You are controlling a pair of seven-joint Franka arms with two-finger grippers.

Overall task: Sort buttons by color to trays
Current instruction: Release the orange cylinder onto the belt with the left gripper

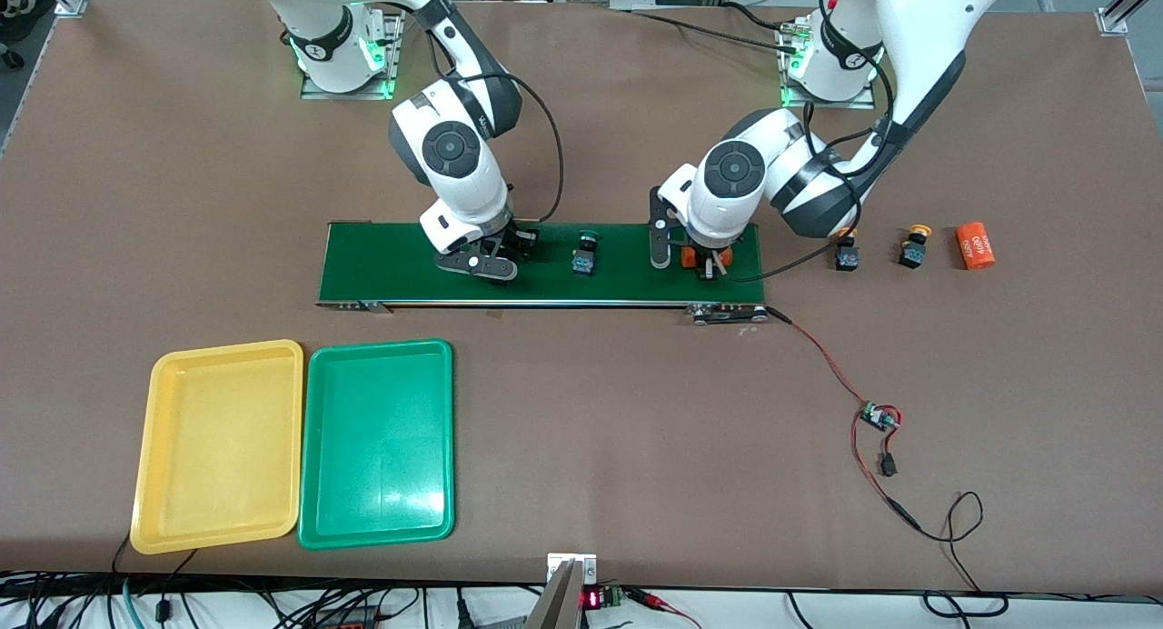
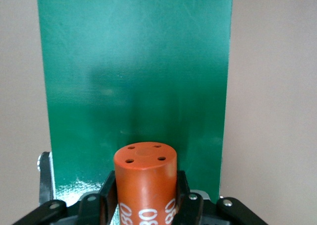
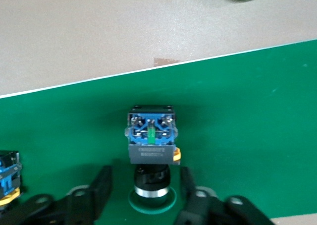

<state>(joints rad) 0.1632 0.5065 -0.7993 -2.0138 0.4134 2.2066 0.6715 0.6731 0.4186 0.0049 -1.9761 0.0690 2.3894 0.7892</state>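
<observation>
My right gripper (image 1: 491, 264) is low over the dark-green conveyor belt (image 1: 382, 265). In the right wrist view it (image 3: 146, 173) is open, one finger on each side of a green-capped button (image 3: 151, 136) without touching it. A second green-capped button (image 1: 585, 253) stands on the belt's middle. Two yellow-capped buttons (image 1: 847, 252) (image 1: 913, 247) stand on the table toward the left arm's end. My left gripper (image 1: 704, 261) is shut on an orange "4680" cylinder (image 2: 146, 180) over the belt's end. The yellow tray (image 1: 218, 443) and green tray (image 1: 377, 443) lie empty, nearer the front camera.
Another orange cylinder (image 1: 975, 244) lies on the table beside the yellow-capped buttons. A red and black cable with a small circuit board (image 1: 879, 417) runs from the belt's end toward the front edge.
</observation>
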